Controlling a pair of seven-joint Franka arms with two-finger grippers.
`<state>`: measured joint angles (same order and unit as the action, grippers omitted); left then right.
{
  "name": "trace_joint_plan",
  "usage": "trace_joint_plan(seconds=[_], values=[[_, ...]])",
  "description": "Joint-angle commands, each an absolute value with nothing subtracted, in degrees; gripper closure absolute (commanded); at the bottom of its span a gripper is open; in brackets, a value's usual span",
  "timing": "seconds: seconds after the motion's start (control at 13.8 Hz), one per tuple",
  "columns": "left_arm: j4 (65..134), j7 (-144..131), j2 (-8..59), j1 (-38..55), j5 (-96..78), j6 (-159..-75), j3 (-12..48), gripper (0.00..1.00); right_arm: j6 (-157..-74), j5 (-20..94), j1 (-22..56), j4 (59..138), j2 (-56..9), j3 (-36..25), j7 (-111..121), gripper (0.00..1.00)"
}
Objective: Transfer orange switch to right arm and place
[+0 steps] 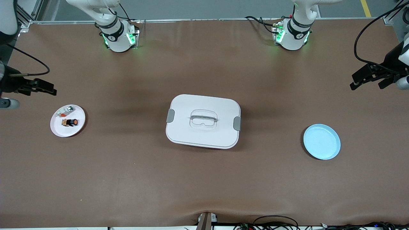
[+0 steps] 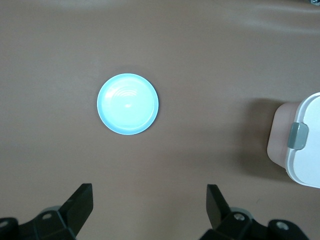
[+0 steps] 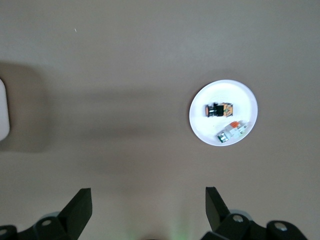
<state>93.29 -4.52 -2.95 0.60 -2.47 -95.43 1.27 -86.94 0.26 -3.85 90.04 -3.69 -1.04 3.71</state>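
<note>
The orange switch (image 1: 70,122) lies on its side on a small white plate (image 1: 60,131) at the right arm's end of the table. It also shows in the right wrist view (image 3: 216,109), on that plate (image 3: 225,92). My right gripper (image 1: 51,89) hangs open and empty above the table close to the white plate; its open jaws show in its wrist view (image 3: 148,195). My left gripper (image 1: 352,81) hangs open and empty over the left arm's end of the table; its wrist view (image 2: 148,192) shows nothing between the fingers.
A small white-and-clear piece (image 1: 66,111) with an orange bit lies on the white plate beside the switch. A white lidded box (image 1: 203,120) with grey latches sits mid-table. A light blue plate (image 1: 321,141) sits at the left arm's end, bare (image 2: 128,104).
</note>
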Motion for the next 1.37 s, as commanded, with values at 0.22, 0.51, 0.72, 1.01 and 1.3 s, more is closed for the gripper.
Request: trace_joint_plan(seconds=[0.22, 0.51, 0.72, 1.01, 1.3], values=[[92.8, -4.4, -3.2, 0.4, -1.8, -94.3, 2.0, 0.00, -85.3, 0.6, -3.9, 81.5, -5.4, -1.3, 2.5, 0.00], [92.8, -4.5, -2.9, 0.4, -1.8, -94.2, 1.7, 0.00, -84.0, 0.6, -3.8, 79.5, -5.1, -1.4, 2.7, 0.00], [92.8, -4.7, -2.8, 0.4, -1.8, -94.0, 1.7, 0.00, -84.0, 0.6, -3.8, 78.4, -5.1, -1.4, 2.7, 0.00], [92.9, -4.8, -2.6, 0.4, -1.7, -94.0, 1.7, 0.00, -81.8, 0.9, -3.8, 77.9, -5.0, -1.3, 3.0, 0.00], [92.8, -4.8, -2.6, 0.3, -1.6, -94.0, 1.5, 0.00, -78.4, 0.9, -3.9, 78.3, -4.4, -1.3, 3.7, 0.00]])
